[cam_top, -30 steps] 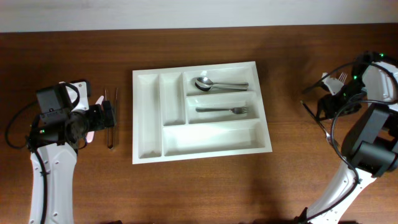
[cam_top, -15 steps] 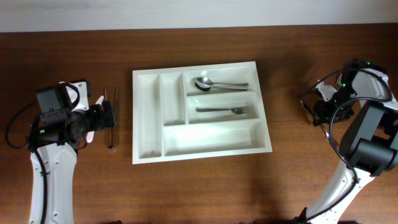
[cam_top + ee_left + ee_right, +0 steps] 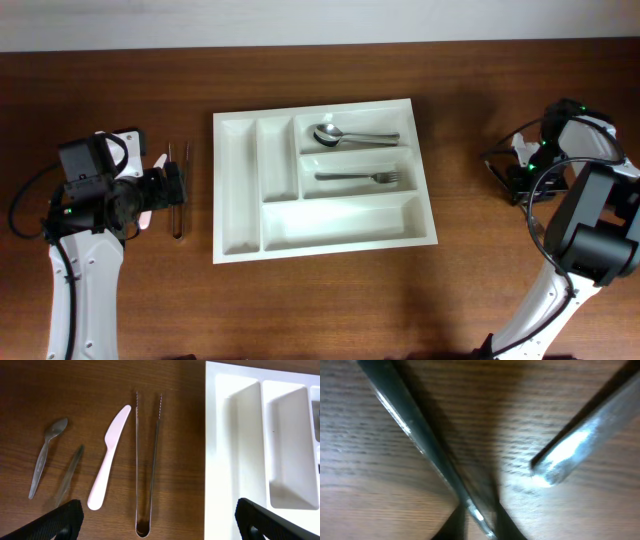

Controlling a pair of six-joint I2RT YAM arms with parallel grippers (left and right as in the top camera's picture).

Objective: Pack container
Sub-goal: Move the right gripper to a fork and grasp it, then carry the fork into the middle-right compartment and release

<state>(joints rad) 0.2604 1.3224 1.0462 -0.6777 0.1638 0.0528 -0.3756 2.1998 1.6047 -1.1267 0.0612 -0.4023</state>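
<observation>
Right tool [image 3: 518, 175] is sitting low over thin cutlery [image 3: 420, 445], open or closed unclear; flat pieces are risking skidding sideways under it.

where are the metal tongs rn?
Left wrist view: metal tongs lie on the table between the white plastic knife and the white plastic cutlery tray, left-arm side.

Container [image 3: 238, 190] sits mid-table. In its right half, spoon [image 3: 350, 134] lies in the far long compartment and fork [image 3: 358, 177] in the next one toward me. The nearest long compartment and both narrow ones hold nothing. On my left, on the table [image 3: 120, 300]: tongs [image 3: 148, 460] beside the container's left wall, not touching. Further left are knife [image 3: 109, 457], slim piece [image 3: 70, 472] I can't identify, and small spoon [image 3: 46, 455] outermost.
</observation>
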